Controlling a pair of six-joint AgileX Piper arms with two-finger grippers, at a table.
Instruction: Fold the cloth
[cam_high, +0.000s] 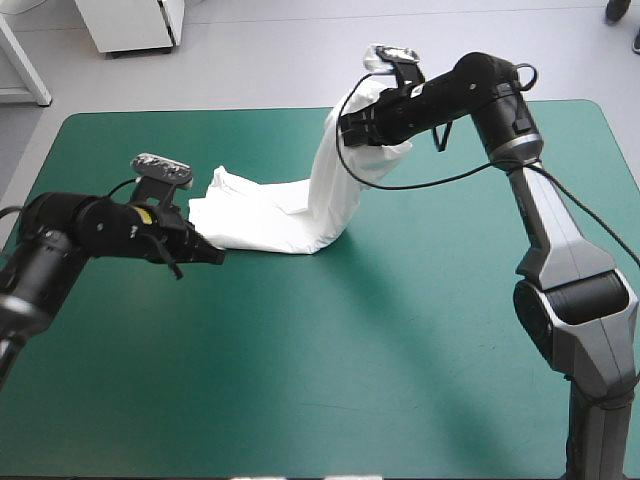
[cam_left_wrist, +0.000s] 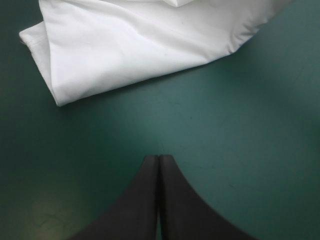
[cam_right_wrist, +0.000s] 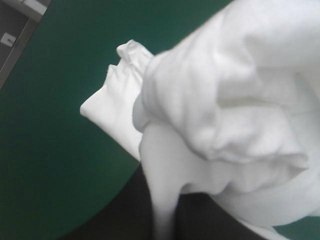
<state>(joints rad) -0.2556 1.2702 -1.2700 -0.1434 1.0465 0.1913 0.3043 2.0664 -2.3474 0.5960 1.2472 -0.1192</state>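
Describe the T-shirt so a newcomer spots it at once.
Start at the teal-green table; toward its far middle is the white T-shirt. One end rests on the table, the other hangs from the right gripper. Nothing else there is white cloth.

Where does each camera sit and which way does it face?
High view: above and behind the robot, facing forward and down at the table; both arms show.
Left wrist view: above that wrist, looking down past the shut left gripper.
Right wrist view: above the raised wrist, along the right gripper, which pinches the T-shirt.
All three share the T-shirt.
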